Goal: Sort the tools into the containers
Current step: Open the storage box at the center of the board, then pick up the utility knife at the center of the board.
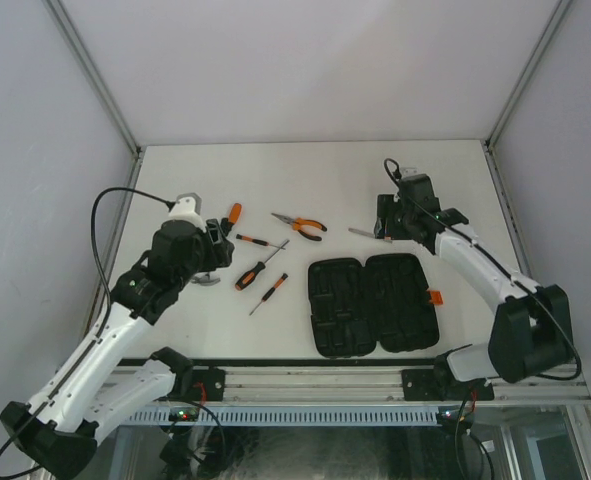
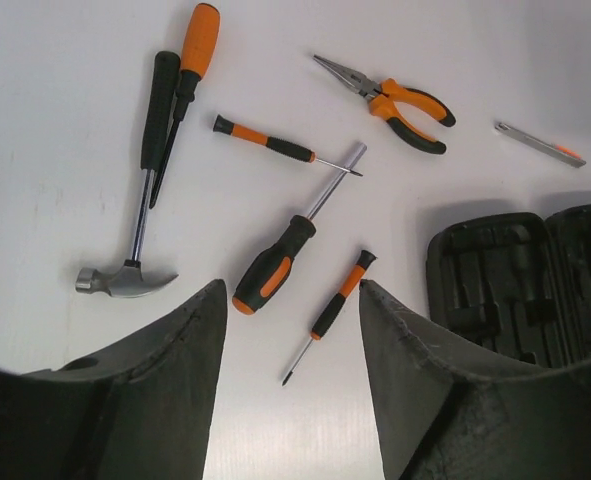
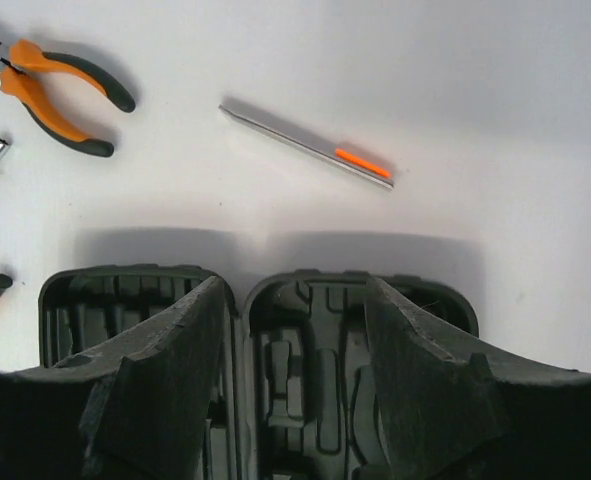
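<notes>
On the matte white table (image 1: 305,170), right of centre towards the near edge, the black moulded-plastic tool case (image 1: 372,303) lies opened flat; its two rounded-rectangular halves show recessed slots, with a small orange latch (image 1: 436,297) on the right side. Left of it and farther back the tools lie loose: one hammer (image 2: 143,190) with a polished steel claw head and black grip; four drivers, namely an orange-handled screwdriver (image 2: 193,60) just beside the hammer's grip, a thin screwdriver (image 2: 275,146), a thick screwdriver (image 2: 275,272) with a bright shaft, and a short thin screwdriver (image 2: 337,308); one pair of needle-nose pliers (image 2: 400,100) with curved orange grips; one slim grey metal bar (image 3: 310,147) with an orange stripe, beyond the case. The left gripper (image 2: 290,290) hangs over the screwdrivers, fingers spread, empty; the right gripper (image 3: 293,285), above the case's far edge, is likewise parted, holding nothing.
</notes>
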Motion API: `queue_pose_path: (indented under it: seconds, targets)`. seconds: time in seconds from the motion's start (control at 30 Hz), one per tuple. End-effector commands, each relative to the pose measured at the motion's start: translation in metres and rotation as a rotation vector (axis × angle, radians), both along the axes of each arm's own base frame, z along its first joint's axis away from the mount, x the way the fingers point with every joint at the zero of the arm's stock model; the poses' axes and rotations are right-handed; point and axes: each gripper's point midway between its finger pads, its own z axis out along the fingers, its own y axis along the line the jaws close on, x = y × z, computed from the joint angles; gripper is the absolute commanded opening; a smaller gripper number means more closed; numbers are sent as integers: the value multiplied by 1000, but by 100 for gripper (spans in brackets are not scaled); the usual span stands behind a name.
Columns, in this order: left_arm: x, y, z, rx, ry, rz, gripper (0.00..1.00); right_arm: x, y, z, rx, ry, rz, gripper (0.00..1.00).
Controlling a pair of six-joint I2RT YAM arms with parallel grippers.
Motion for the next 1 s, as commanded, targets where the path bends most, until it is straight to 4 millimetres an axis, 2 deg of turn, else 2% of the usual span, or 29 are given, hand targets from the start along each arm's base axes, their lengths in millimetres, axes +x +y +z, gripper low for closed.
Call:
queue_pose_path:
  seconds: [0.0, 0.27, 0.3, 0.33, 0.47, 0.63, 0.8, 0.97]
  targets:
    - [10, -2, 5, -61, -23, -36, 60, 20, 14, 0, 37, 24, 150, 57]
    - [14, 8, -4, -28, 34, -54, 59, 51, 14, -23, -57, 79, 186, 58]
    - [14, 10, -6, -19, 41, -50, 58, 51, 13, -31, -70, 100, 194, 57]
    - [13, 11, -8, -13, 48, -48, 57, 58, 15, -28, -75, 89, 204, 57]
    - [11, 11, -12, -9, 59, -53, 57, 67, 19, -38, -102, 122, 248, 55]
    - [10, 12, -11, -10, 47, -54, 57, 74, 28, -53, -120, 171, 302, 49]
    - [11, 10, -15, -5, 62, -62, 57, 74, 38, -68, -155, 216, 351, 49]
    - [11, 8, -16, -9, 70, -69, 56, 72, 38, -80, -210, 254, 363, 50]
